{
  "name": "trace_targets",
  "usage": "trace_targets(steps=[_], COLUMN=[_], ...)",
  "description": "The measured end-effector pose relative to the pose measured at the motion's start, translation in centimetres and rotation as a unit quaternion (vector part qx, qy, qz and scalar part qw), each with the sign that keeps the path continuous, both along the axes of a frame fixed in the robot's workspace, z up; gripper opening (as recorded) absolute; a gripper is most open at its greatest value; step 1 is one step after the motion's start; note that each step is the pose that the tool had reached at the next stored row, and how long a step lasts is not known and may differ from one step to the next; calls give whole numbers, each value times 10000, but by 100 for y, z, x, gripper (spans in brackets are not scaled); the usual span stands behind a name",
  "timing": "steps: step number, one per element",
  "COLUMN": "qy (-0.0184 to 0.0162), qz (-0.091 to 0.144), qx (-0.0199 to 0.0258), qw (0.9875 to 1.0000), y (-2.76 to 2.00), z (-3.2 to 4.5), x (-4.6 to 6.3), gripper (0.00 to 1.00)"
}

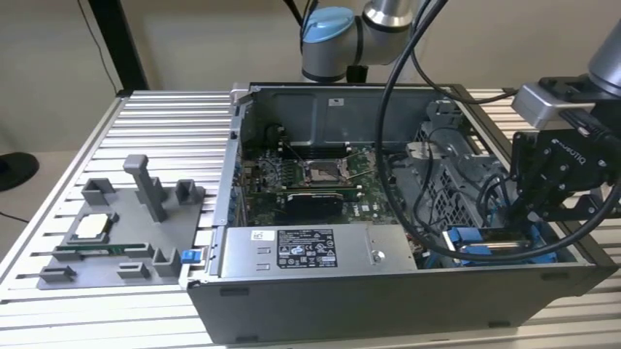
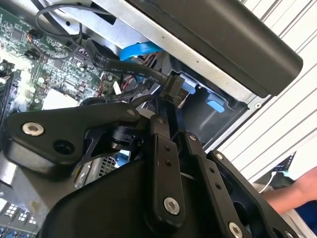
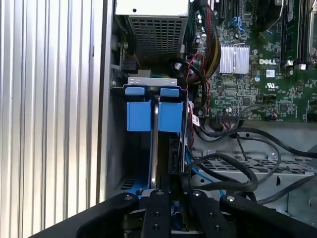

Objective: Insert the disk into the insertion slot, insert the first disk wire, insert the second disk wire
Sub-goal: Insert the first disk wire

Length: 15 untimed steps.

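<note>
The gripper (image 2: 171,101) reaches down into the open computer case (image 1: 388,305) at its corner on the exterior view's right. In the second wrist view its fingers are drawn together on the black plug of a disk wire (image 2: 174,84), whose cable trails back over the motherboard (image 2: 29,54). Pinching the plug body rather than the cable looks chosen so that the connector is held stiff and square to its socket. The disk (image 1: 488,247), in its blue bracket, sits down inside the insertion slot (image 3: 115,148), on edge along the case's side wall just past the power-supply box (image 1: 310,251), so the first step appears done. The plug sits just beside the blue tabs at the disk's end; whether it is seated cannot be told. The case rests on the ribbed counter (image 1: 165,116) with a grey fixture (image 1: 126,218) beside it, and a person's hand (image 2: 297,191) shows beyond the case.
</note>
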<state>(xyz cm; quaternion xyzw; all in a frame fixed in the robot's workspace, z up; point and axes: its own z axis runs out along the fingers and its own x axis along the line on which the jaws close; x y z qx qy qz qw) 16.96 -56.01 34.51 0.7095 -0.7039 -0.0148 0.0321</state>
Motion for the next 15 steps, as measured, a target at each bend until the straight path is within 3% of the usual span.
trace_targets(steps=[15], qy=[0], qz=[-87], qx=[-1], qw=[10000], y=[0], z=[-39], x=[5], gripper=[0])
